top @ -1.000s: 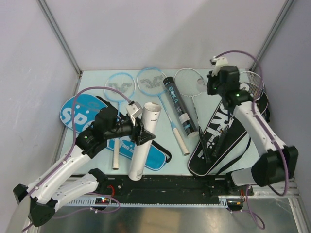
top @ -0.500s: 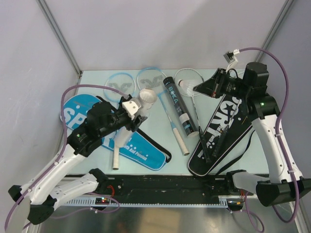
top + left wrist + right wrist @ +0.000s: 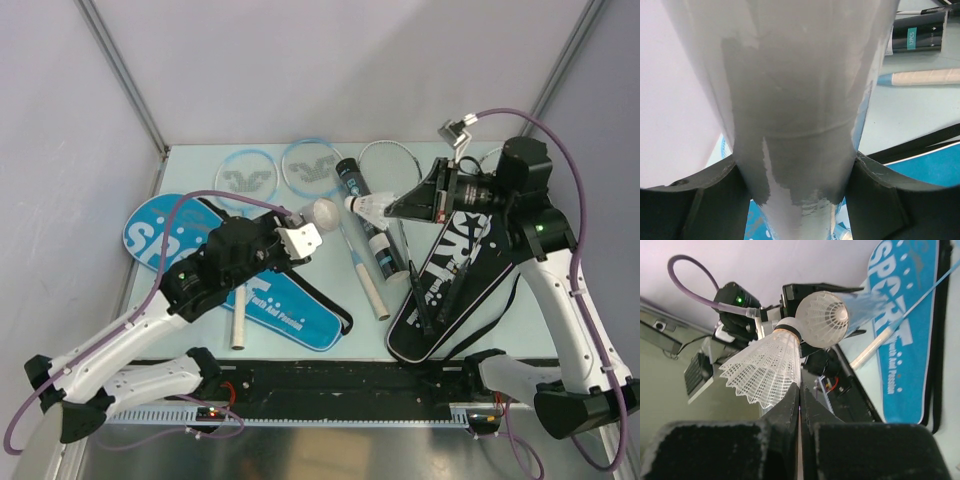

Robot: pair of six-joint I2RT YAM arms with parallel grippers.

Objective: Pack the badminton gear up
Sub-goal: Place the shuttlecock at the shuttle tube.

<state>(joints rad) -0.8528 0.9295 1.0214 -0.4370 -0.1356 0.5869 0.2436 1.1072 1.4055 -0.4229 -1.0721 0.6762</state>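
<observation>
My left gripper is shut on a white tube and holds it above the table, mouth toward the right. The tube fills the left wrist view, clamped between both fingers. My right gripper is shut on the skirt edge of a white shuttlecock, cork pointing left, just short of the tube mouth. In the right wrist view the shuttlecock sits above my right gripper, its cork next to the tube mouth, where mesh shows inside. A black tube lies beneath.
Two light-blue rackets and a silver racket lie at the back. A blue SPORT cover lies under my left arm. A black SPORT cover lies under my right arm. Grey walls close three sides.
My left gripper has lifted the white tube a little higher and turned its mouth to the right. My right gripper has carried the shuttlecock up and left to the tube mouth.
</observation>
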